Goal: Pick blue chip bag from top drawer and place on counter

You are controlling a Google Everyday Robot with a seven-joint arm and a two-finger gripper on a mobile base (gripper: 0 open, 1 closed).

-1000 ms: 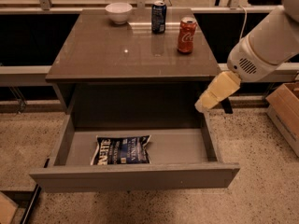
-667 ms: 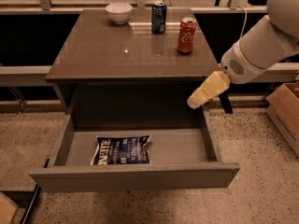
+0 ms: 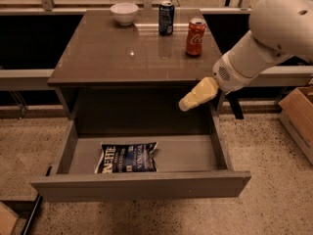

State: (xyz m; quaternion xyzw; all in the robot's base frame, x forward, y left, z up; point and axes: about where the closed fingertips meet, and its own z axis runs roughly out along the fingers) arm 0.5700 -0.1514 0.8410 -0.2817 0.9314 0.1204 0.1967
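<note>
Gripper: pale yellow gripper (image 3: 189, 102) at the end of the white arm (image 3: 266, 38), hanging above the right rear part of the open drawer (image 3: 142, 185), just below the front edge of the counter (image 3: 122, 58) and near its right corner.
Gripper pointing: slanted down and to the left, with its tip towards the dark space under the counter.
Gripper state: I cannot tell whether it is open or closed, as it shows only as one yellowish shape from this side.
Gripper contact: nothing is seen in it, and it is well apart from the chip bag.
Chip bag: blue chip bag (image 3: 128, 157) lying flat on the drawer bottom, left of centre and close to the front panel, with its white lettering facing up.
Drawer: top drawer pulled out towards the camera, grey inside, with the bag the only thing seen in it.
Counter: glossy grey-brown top with things only along its back and right side.
White bowl (image 3: 124, 12): at the rear of the counter, left of centre.
Blue soda can (image 3: 166, 18): upright, to the right of the bowl.
Red soda can (image 3: 195, 30): upright, just right of the blue can and a little nearer the front.
Cardboard box (image 3: 298, 116): on the speckled floor at the right edge.
</note>
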